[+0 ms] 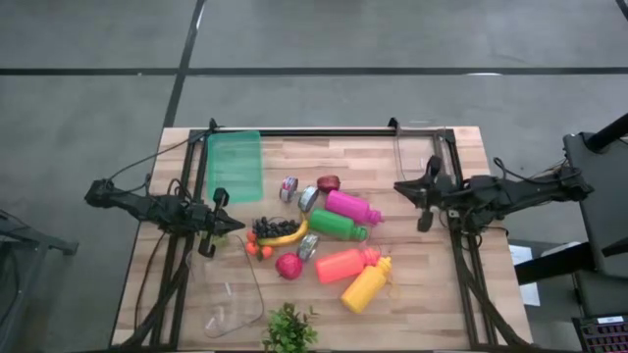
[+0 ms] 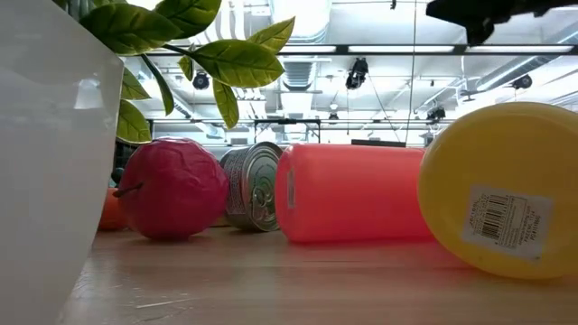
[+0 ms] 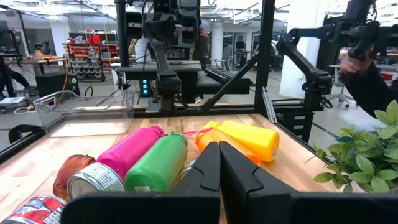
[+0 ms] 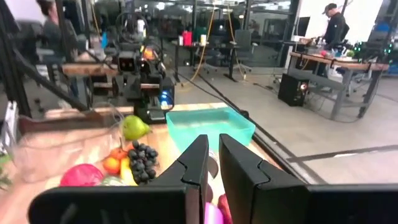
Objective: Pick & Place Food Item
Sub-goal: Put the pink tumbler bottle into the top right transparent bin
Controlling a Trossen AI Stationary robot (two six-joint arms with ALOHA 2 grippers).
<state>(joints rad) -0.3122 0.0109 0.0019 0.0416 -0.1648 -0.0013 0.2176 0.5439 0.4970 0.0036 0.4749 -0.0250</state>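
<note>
Toy food lies mid-table: a banana [image 1: 287,236], dark grapes [image 1: 271,226], small orange fruits [image 1: 257,250], a red round fruit [image 1: 288,265], a dark red piece [image 1: 329,182], and a green pear [image 4: 134,127] by the left arm. My left gripper [image 1: 222,226] is shut and empty, just left of the grapes; its fingers [image 3: 219,171] point at the bottles. My right gripper [image 1: 422,201] is shut and empty, right of the pink bottle [image 1: 351,206]; its wrist view [image 4: 212,163] looks over the fruit to the green bin [image 4: 210,126].
A green bin [image 1: 235,167] sits at the far left and a clear container [image 1: 235,306] at the near left. Green [image 1: 337,226], coral [image 1: 345,263] and yellow [image 1: 366,284] bottles, three cans [image 1: 309,198] and a potted plant [image 1: 289,328] crowd the middle. A black frame rims the table.
</note>
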